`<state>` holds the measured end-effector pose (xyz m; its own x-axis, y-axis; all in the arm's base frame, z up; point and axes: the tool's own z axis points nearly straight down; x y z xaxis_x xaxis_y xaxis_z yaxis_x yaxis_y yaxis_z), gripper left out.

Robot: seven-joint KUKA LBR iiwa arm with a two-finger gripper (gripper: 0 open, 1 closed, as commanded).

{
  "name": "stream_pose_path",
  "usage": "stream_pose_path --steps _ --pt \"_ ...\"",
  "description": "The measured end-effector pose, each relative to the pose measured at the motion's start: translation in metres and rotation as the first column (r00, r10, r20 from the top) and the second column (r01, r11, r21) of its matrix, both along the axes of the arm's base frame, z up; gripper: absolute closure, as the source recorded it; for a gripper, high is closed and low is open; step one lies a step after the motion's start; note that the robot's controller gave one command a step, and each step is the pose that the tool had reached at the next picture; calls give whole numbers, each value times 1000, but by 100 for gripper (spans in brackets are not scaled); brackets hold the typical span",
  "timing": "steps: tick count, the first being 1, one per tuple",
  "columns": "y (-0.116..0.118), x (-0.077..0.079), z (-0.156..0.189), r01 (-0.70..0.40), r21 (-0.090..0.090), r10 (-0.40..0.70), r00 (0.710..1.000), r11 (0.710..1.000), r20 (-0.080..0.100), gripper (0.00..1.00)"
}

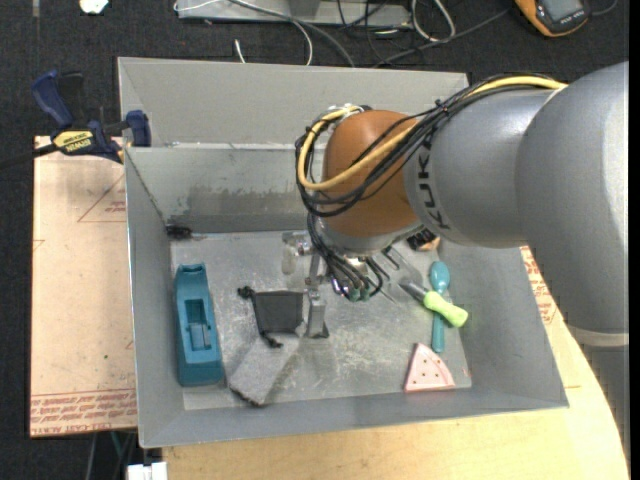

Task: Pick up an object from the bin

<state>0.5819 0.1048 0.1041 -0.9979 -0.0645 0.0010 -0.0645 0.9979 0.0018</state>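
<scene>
1. Reaching into grey bin [360, 368] from the right: arm [500, 168]; pincer [314, 318] low at mid-floor, can't tell its opening or whether it has hold of anything.
2. Blue tape dispenser [197, 324]: well view-left.
3. Grey cloth [262, 370]: below-left.
4. Black square piece [278, 312]: just beside, left, the nearest thing.
5. Pink triangle [429, 371]: lower right.

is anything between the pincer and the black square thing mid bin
Nothing visible does. The pincer sits at the right edge of the black square thing. The grey pad lies nearer the front, and the blue tape dispenser is off to the left.
</scene>
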Motion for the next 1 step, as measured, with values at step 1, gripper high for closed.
stream_pose_path --steps 1 --pt "2 -9 -24 88 3 -88 996 996 5 0"
